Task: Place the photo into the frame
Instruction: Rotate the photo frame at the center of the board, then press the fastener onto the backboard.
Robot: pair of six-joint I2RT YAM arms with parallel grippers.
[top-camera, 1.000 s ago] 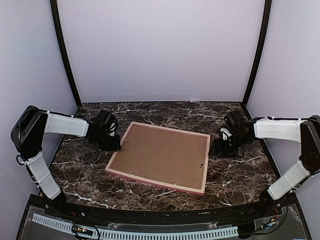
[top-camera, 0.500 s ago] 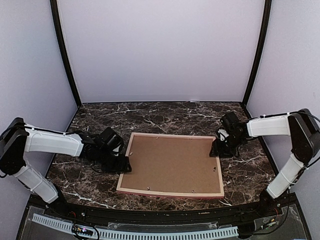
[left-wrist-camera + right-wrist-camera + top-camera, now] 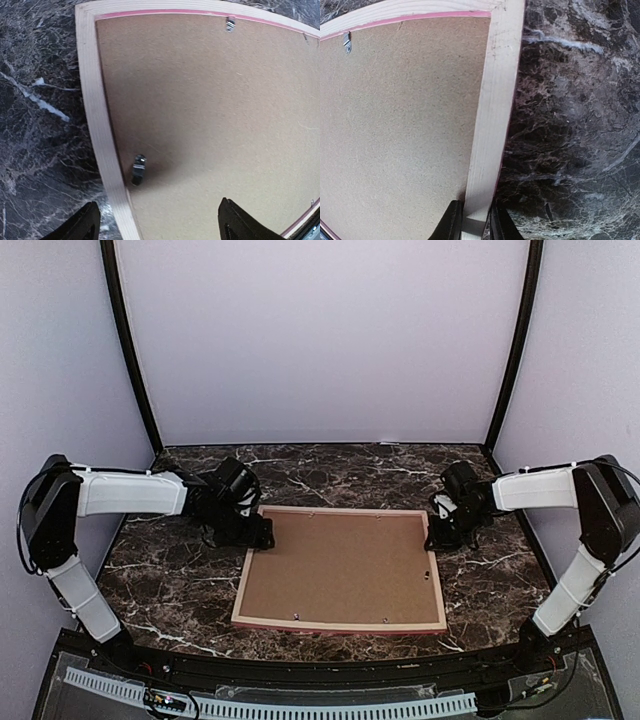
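The frame point(image 3: 340, 625) is laid face down on the counter point(image 3: 160, 590), pale wooden back uppermost, and is filled by the brown backing board point(image 3: 340, 568). Compared with a second ago, it has been turned from a skewed lie to one roughly square with the counter's near edge.

The roles of the two arms have been swapped in the same interval. The left pincer point(image 3: 258, 535), closed a second ago, is now spread wide above the frame's far left corner. In its wrist view the fingers point(image 3: 82, 226) are held well apart on either side of the left rail, and nothing is gripped. A small metal clip point(image 3: 138, 169) is seen just inside that rail. The right pincer point(image 3: 437, 537), open a second ago, is now closed on the frame. In its wrist view the right rail point(image 3: 492, 115) is pinched between the two fingertips point(image 3: 452, 222).

The photo is not seen in any view, and whether it lies beneath the board cannot be told. The straightening and the new right-hand grip are judged to be preparation. The frame is steadied so that the freed left pincer can be brought to the clips and the back opened or secured.
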